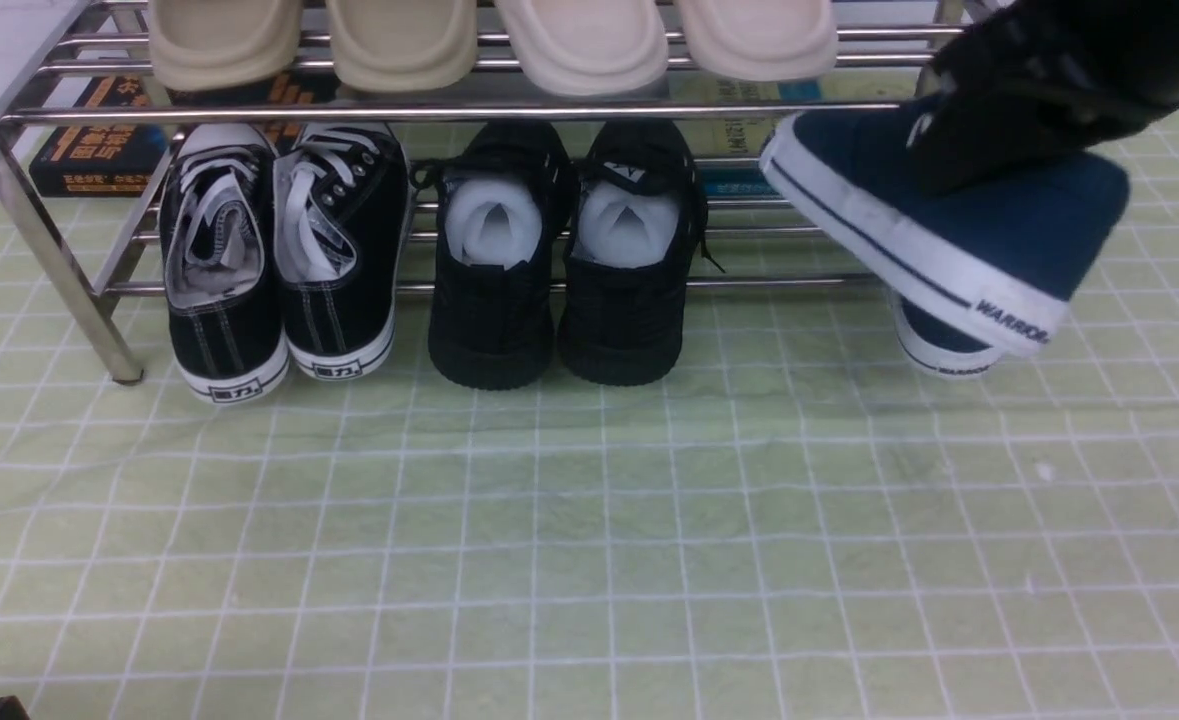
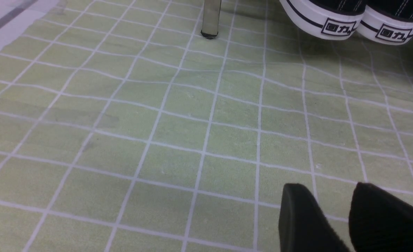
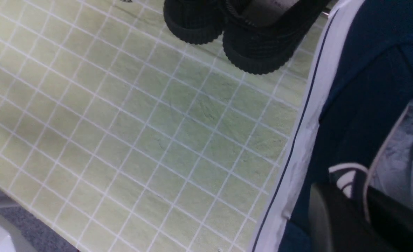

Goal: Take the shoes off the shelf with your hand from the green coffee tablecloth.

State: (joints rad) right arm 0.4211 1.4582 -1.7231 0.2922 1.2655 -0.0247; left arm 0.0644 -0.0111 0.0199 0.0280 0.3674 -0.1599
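- Shoes, navy slip-on pair: one is in my right gripper, up off the cloth and tilted; its mate sits low behind it at the shelf's right end, mostly hidden.
- Right hand: pinching the held shoe by its upper at the foot opening, one finger outside, the other reaching in on the lining side. Reason, as I judge it: thin fabric there fits between the fingers; the wide sole would not suit them.
- Tilt: marked end low, other end nearer the steel shelf. Probably the shoe's weight hanging from an off-centre grip; it could swing or slip, so I would lower it gently.
- Left hand: fingers spread, nothing between them, over the green tablecloth. Likely kept aside because this shoe is on the right.
- Black lace-ups and all-black pair stand at the lower tier; not wanted.
- Next, I judge: bring the held shoe clear, set it on open cloth, then fetch its mate.
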